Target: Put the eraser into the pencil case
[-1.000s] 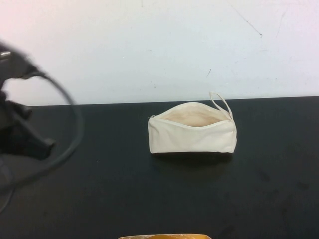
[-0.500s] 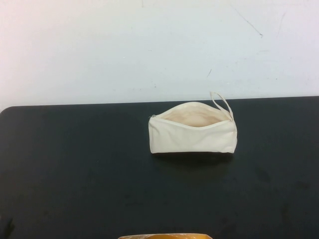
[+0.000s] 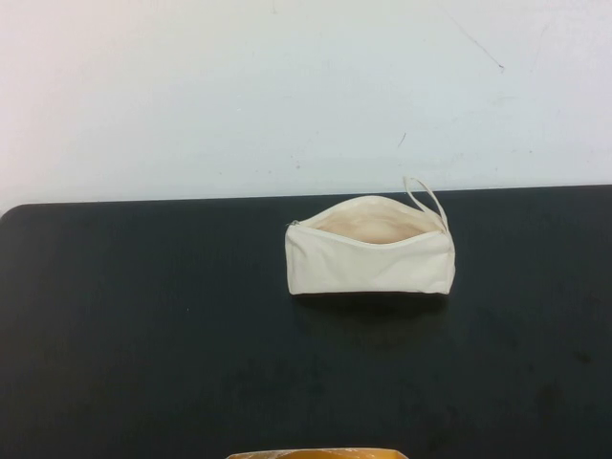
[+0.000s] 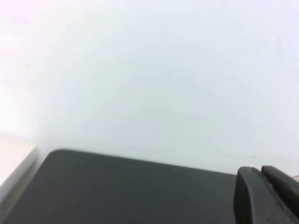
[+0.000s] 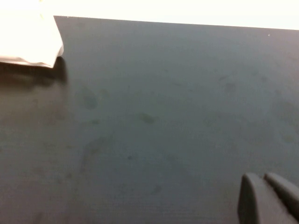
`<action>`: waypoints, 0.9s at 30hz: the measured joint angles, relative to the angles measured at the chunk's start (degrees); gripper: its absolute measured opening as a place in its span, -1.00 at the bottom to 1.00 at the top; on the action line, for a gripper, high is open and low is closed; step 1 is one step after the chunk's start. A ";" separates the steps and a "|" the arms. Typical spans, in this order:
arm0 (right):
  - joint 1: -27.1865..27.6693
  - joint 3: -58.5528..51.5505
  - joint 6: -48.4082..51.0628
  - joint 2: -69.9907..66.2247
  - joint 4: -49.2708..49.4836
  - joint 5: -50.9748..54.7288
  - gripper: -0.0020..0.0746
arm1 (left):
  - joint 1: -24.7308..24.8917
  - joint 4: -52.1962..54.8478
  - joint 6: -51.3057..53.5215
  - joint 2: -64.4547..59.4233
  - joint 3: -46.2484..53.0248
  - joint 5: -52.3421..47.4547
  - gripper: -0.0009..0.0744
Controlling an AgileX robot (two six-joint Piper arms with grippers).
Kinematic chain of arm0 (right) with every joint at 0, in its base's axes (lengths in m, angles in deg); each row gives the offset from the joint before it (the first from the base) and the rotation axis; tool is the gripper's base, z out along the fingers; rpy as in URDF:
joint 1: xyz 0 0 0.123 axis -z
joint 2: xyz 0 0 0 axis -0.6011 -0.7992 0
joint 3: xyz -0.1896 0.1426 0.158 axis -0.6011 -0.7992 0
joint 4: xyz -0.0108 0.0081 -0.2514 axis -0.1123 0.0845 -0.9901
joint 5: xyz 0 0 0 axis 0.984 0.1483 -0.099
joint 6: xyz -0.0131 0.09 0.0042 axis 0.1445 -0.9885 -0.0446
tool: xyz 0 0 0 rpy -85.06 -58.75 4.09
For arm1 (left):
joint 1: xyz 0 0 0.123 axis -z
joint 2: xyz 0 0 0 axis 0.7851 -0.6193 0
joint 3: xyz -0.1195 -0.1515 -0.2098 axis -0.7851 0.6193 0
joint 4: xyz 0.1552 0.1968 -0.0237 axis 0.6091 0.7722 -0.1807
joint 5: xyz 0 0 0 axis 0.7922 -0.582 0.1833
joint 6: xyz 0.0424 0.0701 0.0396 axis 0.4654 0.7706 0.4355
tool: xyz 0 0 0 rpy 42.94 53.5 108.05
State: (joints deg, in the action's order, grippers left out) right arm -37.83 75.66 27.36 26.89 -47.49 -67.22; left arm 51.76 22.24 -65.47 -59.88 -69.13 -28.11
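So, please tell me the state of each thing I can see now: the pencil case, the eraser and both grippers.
pencil case: standing on the black table, zip open, beige lining showing, loop strap at its right end.
eraser: not visible in any view.
left gripper: out of the high view; only a dark finger part shows in its wrist view, over the table's edge.
right gripper: out of the high view; low over bare table, apart from the case.
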 joint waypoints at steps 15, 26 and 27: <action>0.00 0.00 0.00 0.00 0.00 0.00 -0.95 | 0.02 -10.50 16.49 5.20 0.00 -26.55 -0.98; 0.00 0.00 0.00 0.00 0.00 0.00 -0.95 | 0.02 -10.50 18.88 5.20 -0.10 -27.00 -0.98; 0.00 0.00 0.00 0.00 0.00 0.00 -0.95 | 0.02 -10.50 18.88 5.20 -0.10 -27.08 -0.98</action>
State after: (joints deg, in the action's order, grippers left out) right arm -37.83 75.66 27.36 26.89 -47.49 -67.22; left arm 51.77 11.73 -46.59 -54.68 -69.23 -55.19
